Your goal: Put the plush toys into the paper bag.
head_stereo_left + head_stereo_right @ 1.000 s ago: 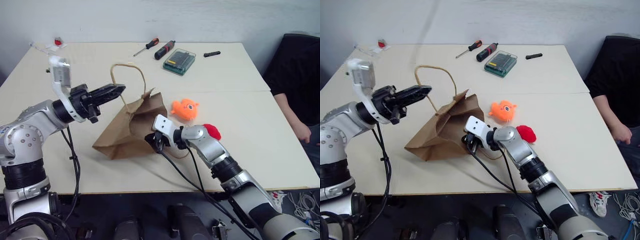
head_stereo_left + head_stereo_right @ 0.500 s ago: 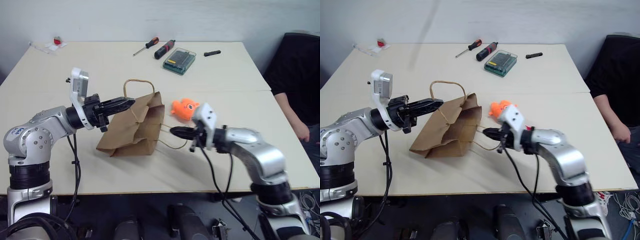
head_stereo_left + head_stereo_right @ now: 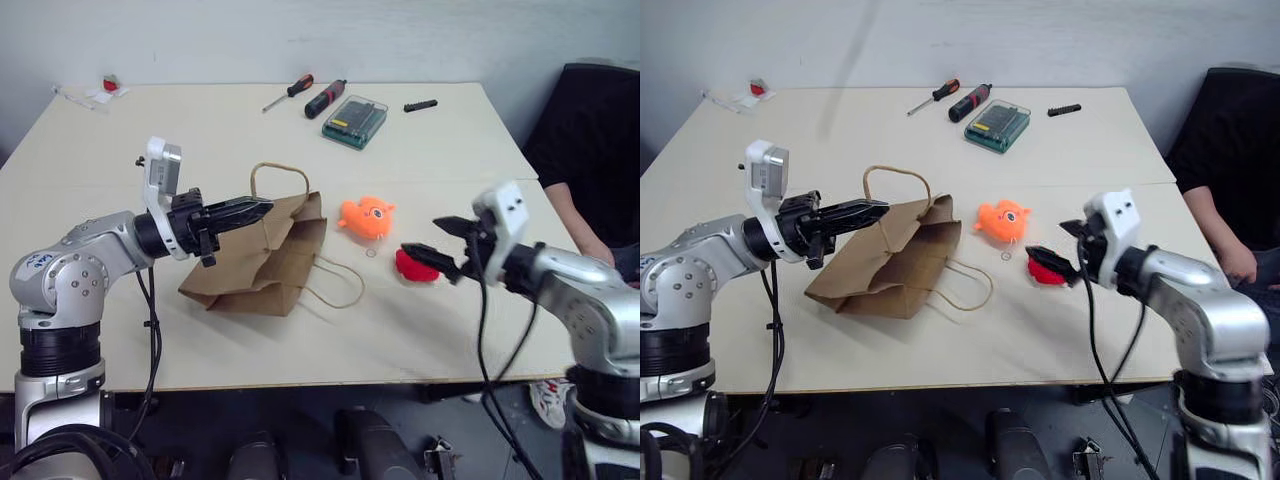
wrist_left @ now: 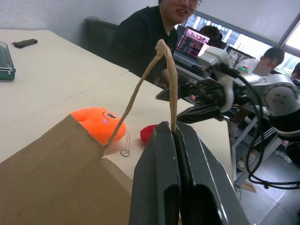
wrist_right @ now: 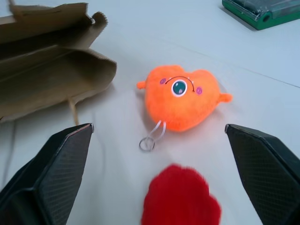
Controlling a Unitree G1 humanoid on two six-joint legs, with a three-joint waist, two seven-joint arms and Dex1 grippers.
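The brown paper bag [image 3: 262, 262] lies on its side on the table, mouth toward the toys. My left gripper [image 3: 252, 208] is shut on its upper cord handle [image 4: 169, 79], holding it raised. The other handle [image 3: 335, 285] lies flat on the table. The orange plush toy [image 3: 365, 216] sits just right of the bag's mouth, and the red plush toy [image 3: 415, 265] is a little nearer and further right. My right gripper [image 3: 440, 240] hovers open just above the red toy, holding nothing. The right wrist view looks past both toys, orange [image 5: 180, 96] and red [image 5: 180, 204], to the bag [image 5: 47, 79].
At the far side of the table [image 3: 200, 130] are two screwdrivers [image 3: 325, 97], a green bit case [image 3: 355, 121] and a small black part [image 3: 421, 105]. A small red item [image 3: 110, 85] sits at the far left corner. A person in black [image 3: 590, 150] sits at the right edge.
My right gripper has come away from the bag's mouth, opened, and swung right and up to the red toy. The lower handle still lies on the table. The left gripper keeps its hold.
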